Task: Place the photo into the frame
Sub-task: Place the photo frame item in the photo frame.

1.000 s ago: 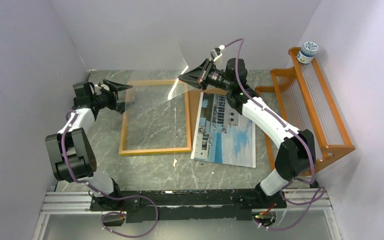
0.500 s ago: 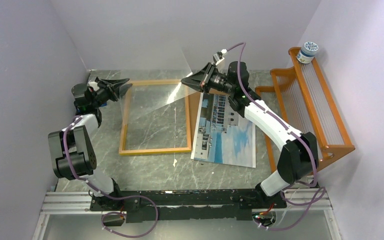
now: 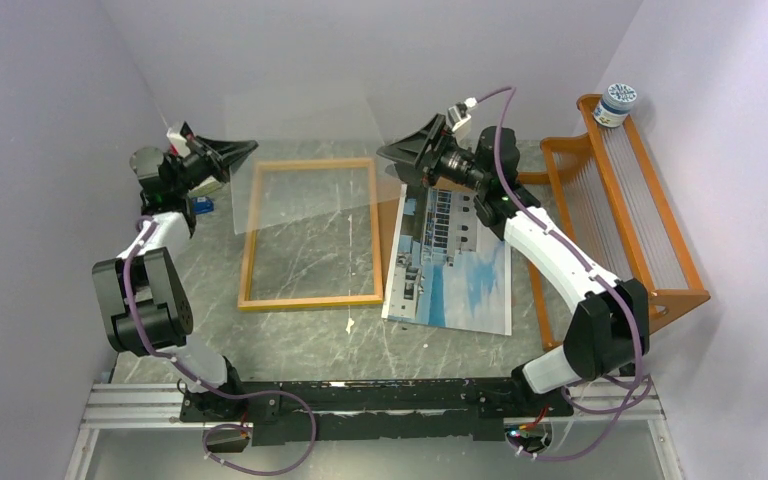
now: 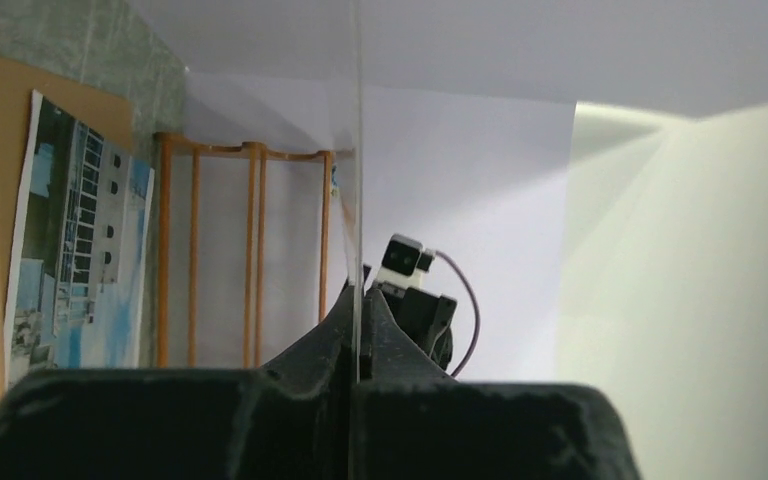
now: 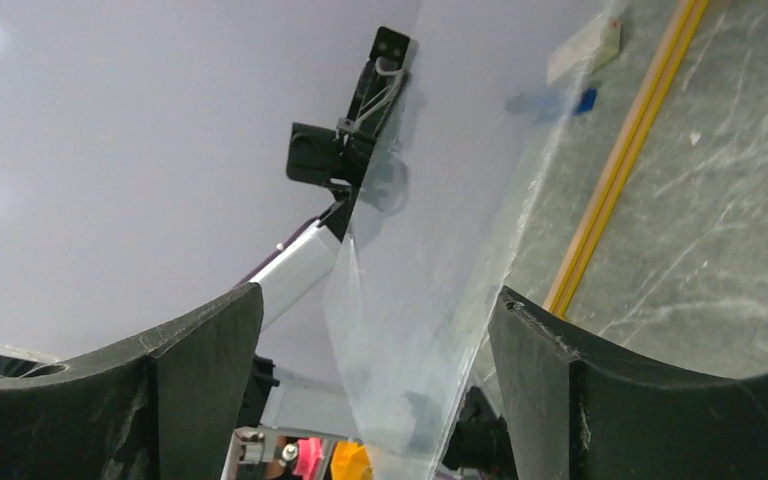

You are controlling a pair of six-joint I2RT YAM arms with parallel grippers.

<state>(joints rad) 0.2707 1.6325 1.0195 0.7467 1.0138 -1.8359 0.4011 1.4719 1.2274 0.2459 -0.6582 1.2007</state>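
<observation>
The frame [image 3: 309, 300], a thin yellow-orange border, lies flat on the marble table. Right of it lies the photo [image 3: 450, 270], picture side up, partly on a brown backing panel [image 3: 392, 210]. A clear pane [image 3: 310, 170] is held up in the air above the frame's far half. My left gripper [image 3: 245, 148] is shut on the pane's left edge, which the left wrist view shows edge-on [image 4: 357, 150] between the closed jaws [image 4: 358, 330]. At the pane's right edge my right gripper [image 3: 400, 152] stands open. The sheet [image 5: 440, 300] hangs between its spread fingers [image 5: 375, 330].
An orange slatted rack [image 3: 640, 220] stands at the right wall with a small jar [image 3: 617, 103] on its top corner. A small blue and white item [image 3: 200, 205] lies on the table left of the frame. Walls close in on the left, back and right.
My left gripper has closed on the pane's left edge and risen. My right gripper has opened, letting go of the pane's right edge, and has shifted a little right.
</observation>
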